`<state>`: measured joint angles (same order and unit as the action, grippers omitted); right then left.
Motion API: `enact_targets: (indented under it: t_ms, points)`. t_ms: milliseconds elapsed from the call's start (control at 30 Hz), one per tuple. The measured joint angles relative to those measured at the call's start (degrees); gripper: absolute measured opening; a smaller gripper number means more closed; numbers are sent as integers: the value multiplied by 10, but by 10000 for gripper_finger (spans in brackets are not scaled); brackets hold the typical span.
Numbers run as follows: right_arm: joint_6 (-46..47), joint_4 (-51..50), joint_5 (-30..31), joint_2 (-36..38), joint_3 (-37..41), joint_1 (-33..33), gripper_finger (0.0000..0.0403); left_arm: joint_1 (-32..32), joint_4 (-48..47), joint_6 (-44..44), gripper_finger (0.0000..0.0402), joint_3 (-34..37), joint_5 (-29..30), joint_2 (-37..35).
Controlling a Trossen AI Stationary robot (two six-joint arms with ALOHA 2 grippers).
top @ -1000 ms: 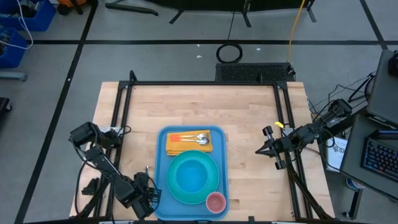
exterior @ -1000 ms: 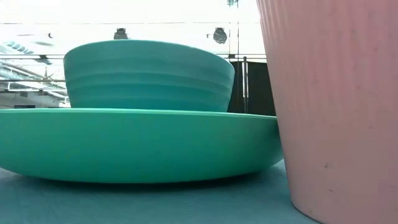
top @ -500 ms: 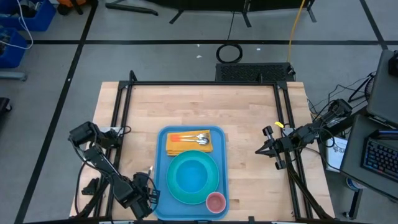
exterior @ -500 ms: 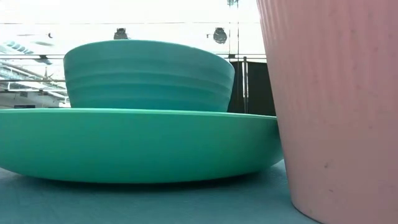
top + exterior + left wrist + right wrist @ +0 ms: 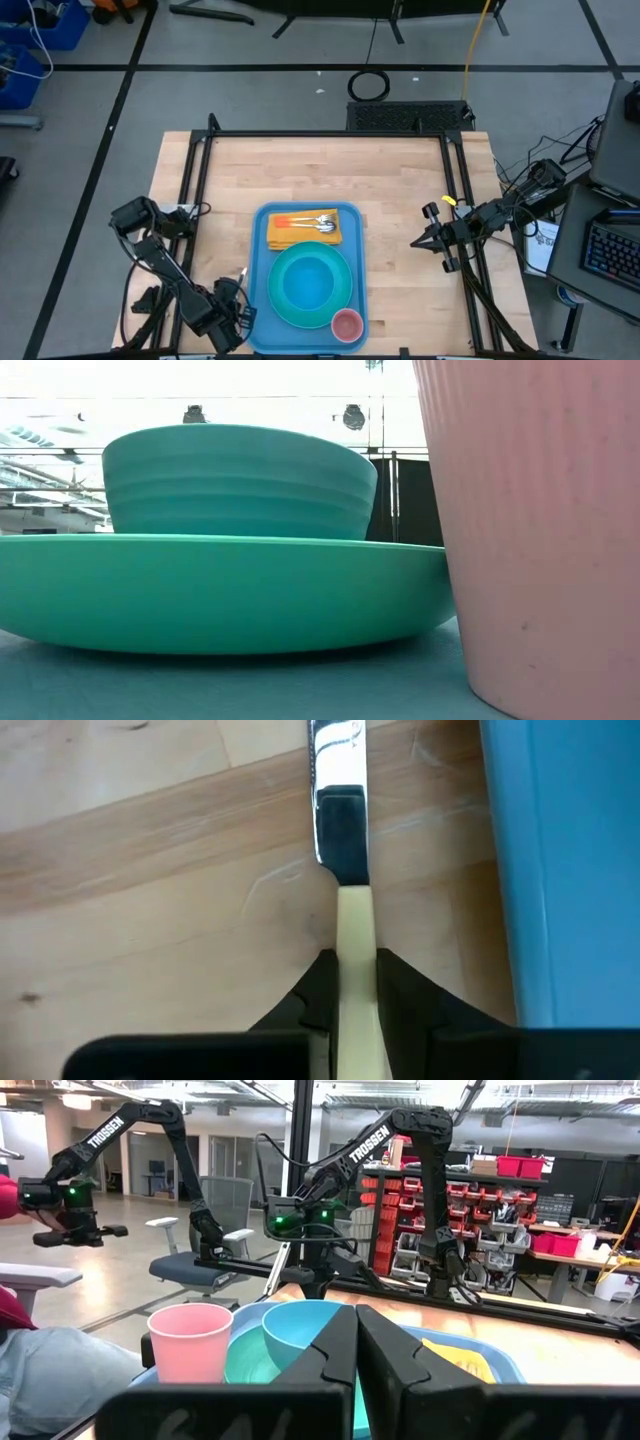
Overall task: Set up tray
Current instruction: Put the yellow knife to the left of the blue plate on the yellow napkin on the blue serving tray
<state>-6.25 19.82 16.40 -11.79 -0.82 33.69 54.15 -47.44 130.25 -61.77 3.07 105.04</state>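
Cream-handled steel knife (image 5: 341, 870) pinched in left end effector (image 5: 350, 982), beside smooth blue tray (image 5: 261, 290), right end effector (image 5: 356, 1348) closed, empty.

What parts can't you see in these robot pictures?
- Low view: the tall pink ribbed plastic cup runs off the top and right edges, so its rim is cut off. It hides the right gripper; the left gripper is out of frame.
- Left wrist view: the cream-handled metal table knife in the left gripper has its blade tip cut off by the top edge.
- High view: the silver cutlery on the yellow folded napkin is too small to count.
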Motion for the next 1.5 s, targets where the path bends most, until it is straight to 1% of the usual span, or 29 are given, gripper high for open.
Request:
enact_targets:
  t_ms: [133,233,333,567,733,800,1000,1067,1133,1200,1300,1500]
  points:
    - [0,0,0,0,0,0,0,4,-26,1,45,-6,3,-9]
    - [0,0,0,0,0,0,0,5,-60,12,45,-3,20,-22]
    - [0,0,0,0,0,0,0,11,-67,19,45,-4,30,-32]
    - [0,0,0,0,0,0,0,13,-99,8,45,-5,33,-49]
    - [0,0,0,0,0,0,0,7,-146,-11,45,-5,87,-76]
    - [0,0,0,0,0,0,0,2,-170,-25,45,-6,99,-87]
    - [0,0,0,0,0,0,0,-32,-248,-116,45,-6,111,-120]
    - [0,0,0,0,0,0,0,-45,-275,-139,45,-6,125,-133]
    - [0,0,0,0,0,0,0,-60,-292,-181,45,-6,143,-147]
    - [0,0,0,0,0,0,0,-75,-296,-238,45,-6,174,-160]
    - [0,0,0,0,0,0,0,-100,-295,-301,45,-6,234,-187]
    - [0,0,0,0,0,0,0,-170,-289,-460,45,-6,272,-247]
